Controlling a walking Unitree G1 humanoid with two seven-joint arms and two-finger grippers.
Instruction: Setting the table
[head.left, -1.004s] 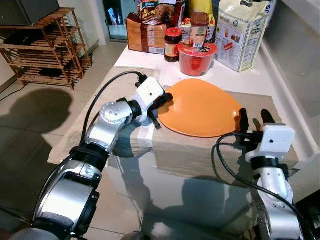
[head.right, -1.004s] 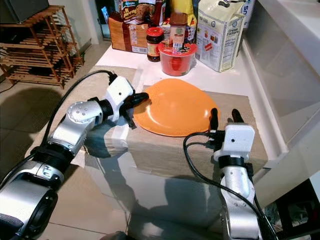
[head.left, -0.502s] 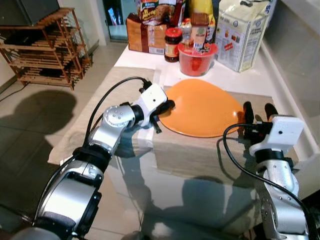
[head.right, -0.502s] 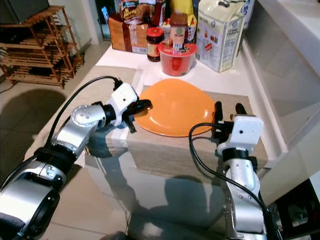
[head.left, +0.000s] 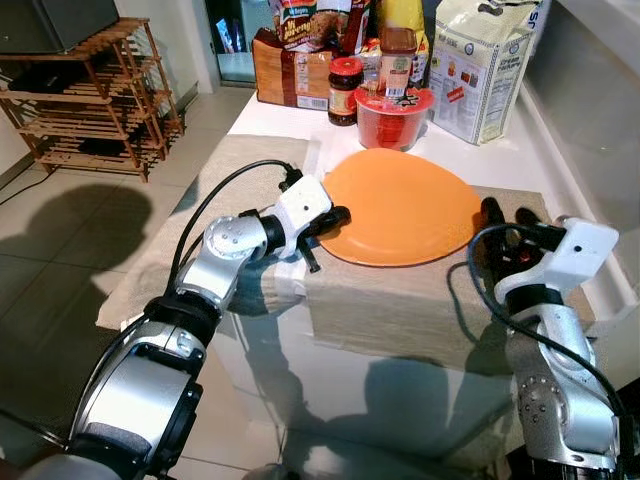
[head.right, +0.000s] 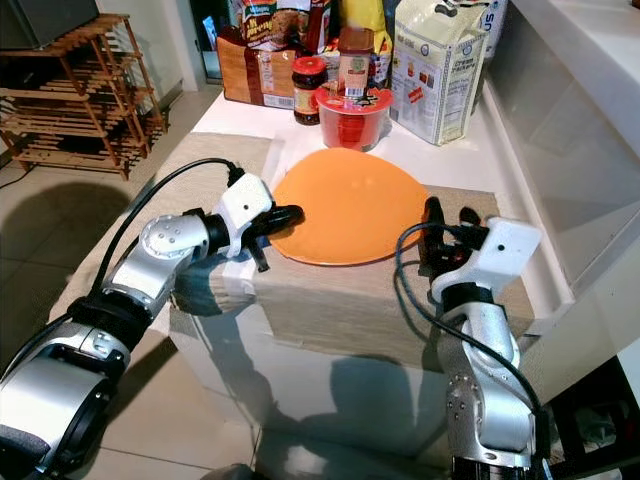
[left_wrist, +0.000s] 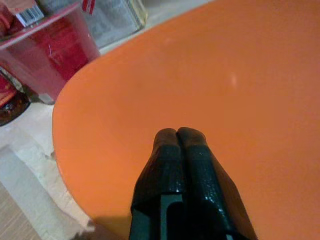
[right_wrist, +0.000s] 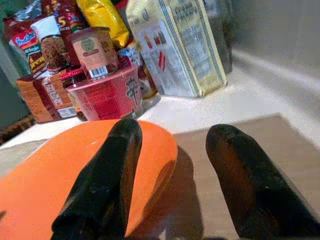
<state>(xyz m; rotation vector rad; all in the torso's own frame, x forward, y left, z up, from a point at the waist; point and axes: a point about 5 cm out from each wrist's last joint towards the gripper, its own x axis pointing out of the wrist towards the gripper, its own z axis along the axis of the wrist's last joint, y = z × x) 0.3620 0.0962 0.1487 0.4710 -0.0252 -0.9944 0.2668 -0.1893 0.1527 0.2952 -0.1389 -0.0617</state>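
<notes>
An orange plate (head.left: 405, 205) lies on a beige cloth (head.left: 400, 300) that covers the white table. My left gripper (head.left: 338, 213) is at the plate's left rim. Its fingers are shut together and their tips hang above the plate, as the left wrist view shows the gripper (left_wrist: 178, 132). My right gripper (head.left: 507, 212) stands open just off the plate's right rim. In the right wrist view this gripper (right_wrist: 175, 130) has one finger (right_wrist: 107, 175) over the plate's edge (right_wrist: 45, 185) and the other over the cloth.
A red noodle cup (head.left: 394, 115), jars (head.left: 345, 88), a white flour bag (head.left: 485, 65) and snack boxes (head.left: 285, 70) crowd the table's far end. A wooden rack (head.left: 90, 95) stands on the floor to the left. A pale ledge (head.left: 590, 120) runs along the right.
The right gripper has swung in toward the plate's right rim and tilted. The plate has shifted slightly away and lies flatter. The left gripper stays at the left rim.
</notes>
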